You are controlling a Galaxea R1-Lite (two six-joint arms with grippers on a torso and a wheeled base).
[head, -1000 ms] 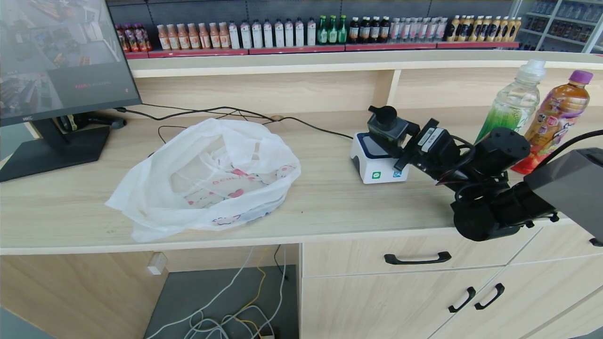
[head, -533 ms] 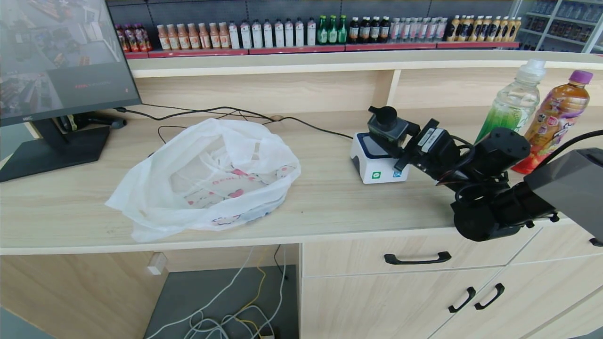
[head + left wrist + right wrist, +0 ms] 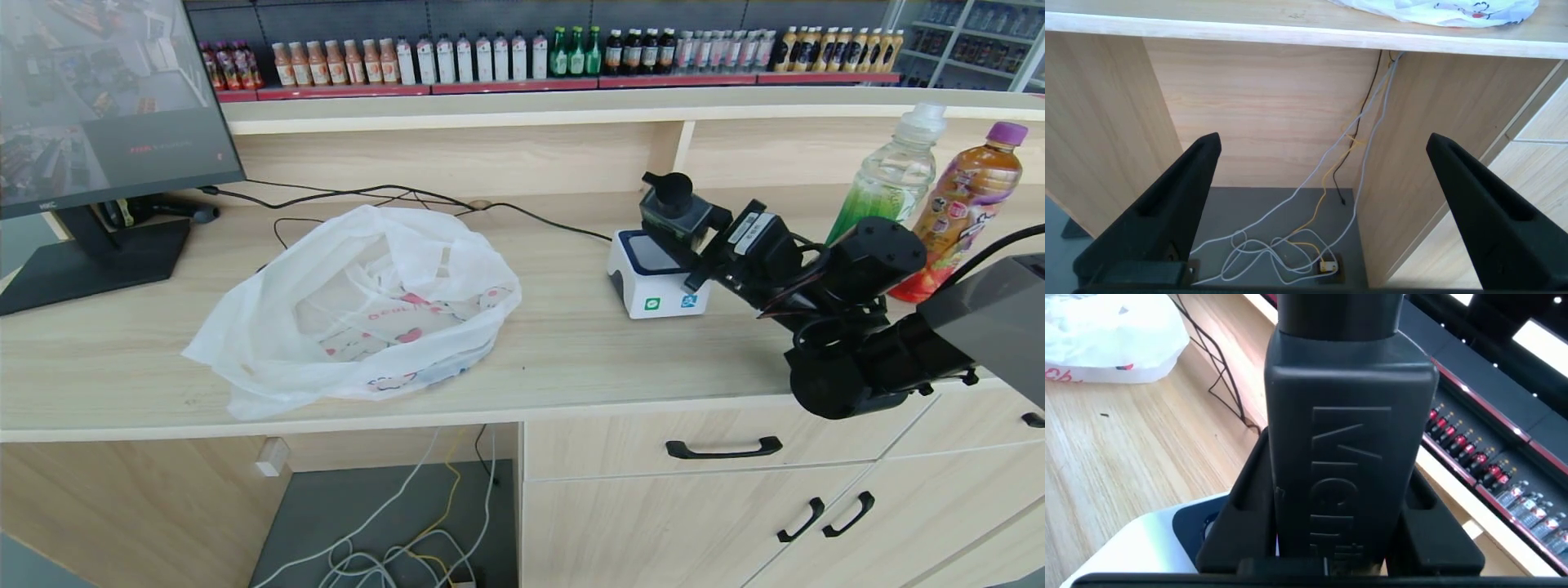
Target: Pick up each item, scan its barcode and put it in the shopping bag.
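Currently right gripper (image 3: 700, 235) clamps the dark bottle (image 3: 671, 214) just over the white scanner (image 3: 649, 287), right half of counter (image 3: 571, 351). Long axis near upright, cap up, perhaps leaning slightly. Left gripper (image 3: 1323, 220) spread wide above counter level. Shopping bag (image 3: 359, 306) mid-counter.

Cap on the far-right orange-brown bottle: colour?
Purple cap, on the orange-brown plastic drink bottle; best in head view.
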